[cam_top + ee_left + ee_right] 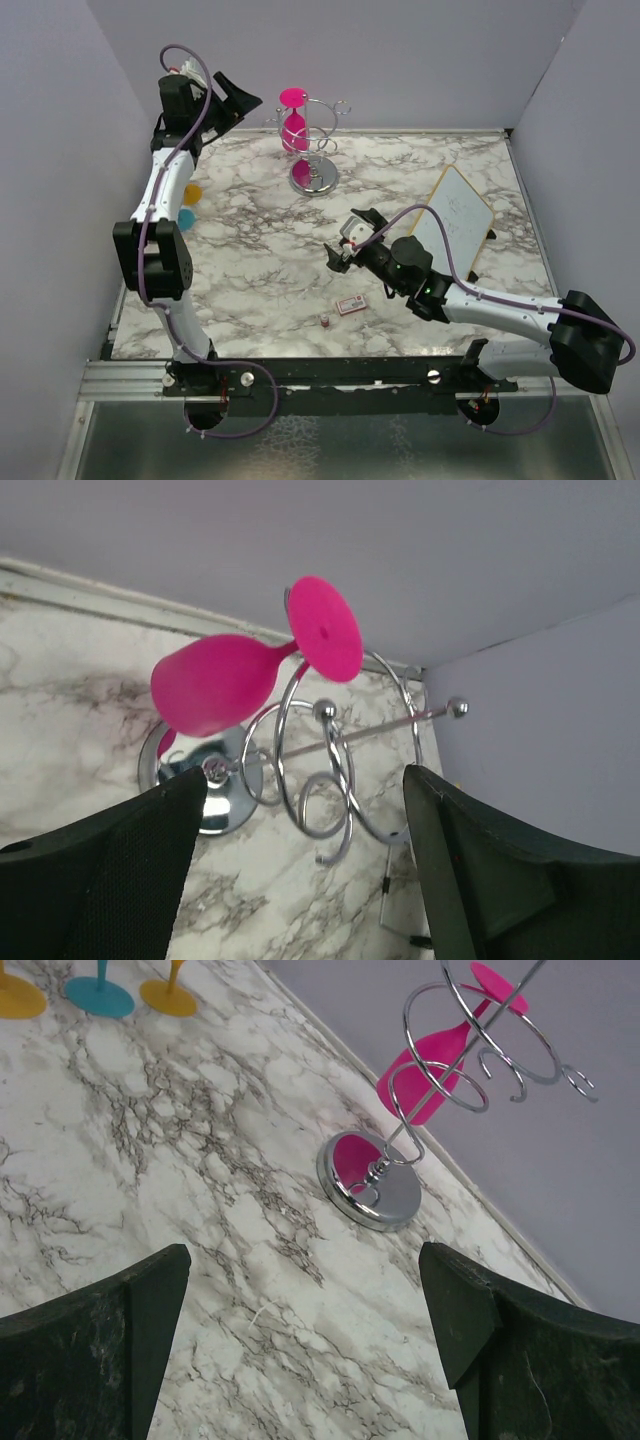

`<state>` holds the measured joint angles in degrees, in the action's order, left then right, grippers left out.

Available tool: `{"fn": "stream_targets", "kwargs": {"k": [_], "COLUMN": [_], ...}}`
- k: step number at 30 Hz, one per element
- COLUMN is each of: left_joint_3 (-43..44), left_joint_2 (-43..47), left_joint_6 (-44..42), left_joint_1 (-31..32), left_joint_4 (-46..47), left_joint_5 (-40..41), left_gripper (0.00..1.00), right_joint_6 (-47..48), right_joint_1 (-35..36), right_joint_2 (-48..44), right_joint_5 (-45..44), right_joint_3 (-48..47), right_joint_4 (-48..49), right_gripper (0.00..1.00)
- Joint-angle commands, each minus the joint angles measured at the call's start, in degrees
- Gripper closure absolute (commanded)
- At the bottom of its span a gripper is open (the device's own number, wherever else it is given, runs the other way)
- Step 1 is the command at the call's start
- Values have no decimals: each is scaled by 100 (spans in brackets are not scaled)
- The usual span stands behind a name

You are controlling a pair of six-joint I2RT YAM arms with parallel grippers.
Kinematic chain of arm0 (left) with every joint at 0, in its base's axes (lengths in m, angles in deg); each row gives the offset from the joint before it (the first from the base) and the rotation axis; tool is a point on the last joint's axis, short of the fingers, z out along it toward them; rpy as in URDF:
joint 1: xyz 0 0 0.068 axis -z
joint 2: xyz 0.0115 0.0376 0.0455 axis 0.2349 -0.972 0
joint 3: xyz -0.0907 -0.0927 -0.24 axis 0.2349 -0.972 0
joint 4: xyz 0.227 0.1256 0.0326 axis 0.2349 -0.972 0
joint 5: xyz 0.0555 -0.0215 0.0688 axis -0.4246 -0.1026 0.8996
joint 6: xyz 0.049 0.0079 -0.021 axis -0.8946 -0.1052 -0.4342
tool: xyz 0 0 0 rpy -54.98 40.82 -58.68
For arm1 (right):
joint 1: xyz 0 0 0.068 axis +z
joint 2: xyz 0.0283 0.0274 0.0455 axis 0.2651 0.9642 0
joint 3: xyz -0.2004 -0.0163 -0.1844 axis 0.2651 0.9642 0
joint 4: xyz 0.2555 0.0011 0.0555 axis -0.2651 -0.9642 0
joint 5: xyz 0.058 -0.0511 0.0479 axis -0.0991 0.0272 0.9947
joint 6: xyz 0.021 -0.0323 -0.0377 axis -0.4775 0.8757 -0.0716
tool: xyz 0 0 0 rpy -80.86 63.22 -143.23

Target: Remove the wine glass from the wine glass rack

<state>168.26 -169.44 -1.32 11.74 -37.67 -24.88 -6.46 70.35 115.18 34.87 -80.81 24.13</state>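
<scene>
The pink wine glass [293, 118] hangs upside down from the top ring of the chrome wine glass rack [315, 172] at the back of the table. In the left wrist view the glass's bowl [215, 683] and its foot sit in the wire curls of the rack [335, 770]. My left gripper [243, 95] is open and empty, raised just left of the glass and apart from it; it also shows in its own wrist view [305, 780]. My right gripper [343, 232] is open and empty over mid-table, facing the rack [372, 1185] and the glass [430, 1070].
Yellow [191, 193] and teal [185, 217] glasses stand behind the left arm; their feet show in the right wrist view [100, 998]. A white board [455, 215] leans at the right. A small card [349, 305] and a tiny bottle [325, 320] lie near the front. Walls enclose the table.
</scene>
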Motion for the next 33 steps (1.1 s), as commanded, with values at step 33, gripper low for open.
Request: {"fn": "stream_targets", "kwargs": {"k": [33], "left_joint_3": [3311], "left_joint_2": [-3003], "left_joint_6": [1870], "left_joint_1": [639], "left_joint_4": [311], "left_joint_5": [126], "left_gripper": [50], "right_joint_6": [102], "right_joint_1": [-129], "right_joint_2": [-64], "right_joint_5": [54], "right_joint_3": [-50], "right_joint_4": [193], "right_gripper": [0]}}
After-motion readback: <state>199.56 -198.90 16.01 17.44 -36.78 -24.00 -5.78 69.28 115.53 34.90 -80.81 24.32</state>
